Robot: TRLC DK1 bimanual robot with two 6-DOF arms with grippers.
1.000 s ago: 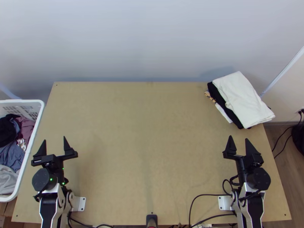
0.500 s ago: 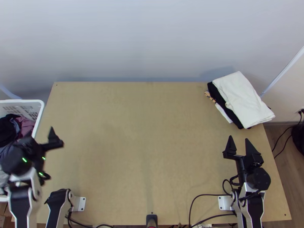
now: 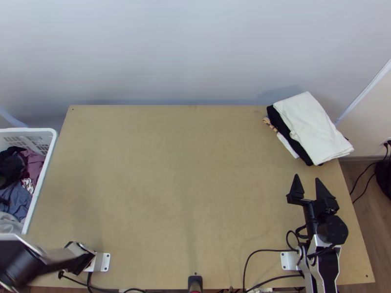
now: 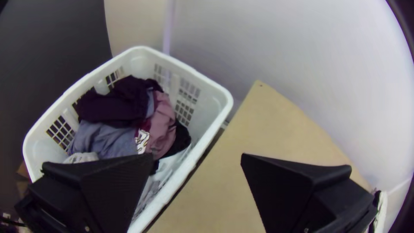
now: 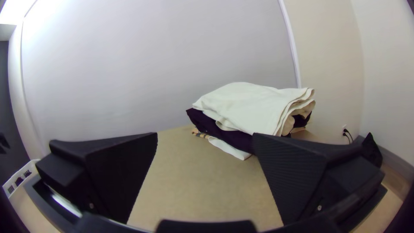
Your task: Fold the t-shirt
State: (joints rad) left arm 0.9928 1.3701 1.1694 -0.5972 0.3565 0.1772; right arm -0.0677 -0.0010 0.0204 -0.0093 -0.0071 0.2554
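Note:
In the top view, what looks like a dark tip of my left gripper (image 3: 3,200) shows at the left edge, over the clothes (image 3: 18,196) in the white basket (image 3: 42,188). The left wrist view has this gripper (image 4: 197,157) open and empty; beyond its fingers lie bunched dark, blue-grey and mauve clothes (image 4: 161,125) in the basket (image 4: 215,97). Which piece is a t-shirt, I cannot tell. My right gripper (image 3: 307,177) stands open at the table's right side, holding nothing; the right wrist view also shows this gripper (image 5: 205,134) with its fingers apart.
A stack of folded cloth, white on top (image 3: 313,127), lies at the table's back right corner. The light wooden table (image 3: 185,171) spans the space between the arms. Black cables (image 3: 259,251) run along its near edge by the right arm's base.
The left arm has swung left and toward the near left corner, off the table's left part and past the basket's near end. The right arm and the folded stack have kept still.

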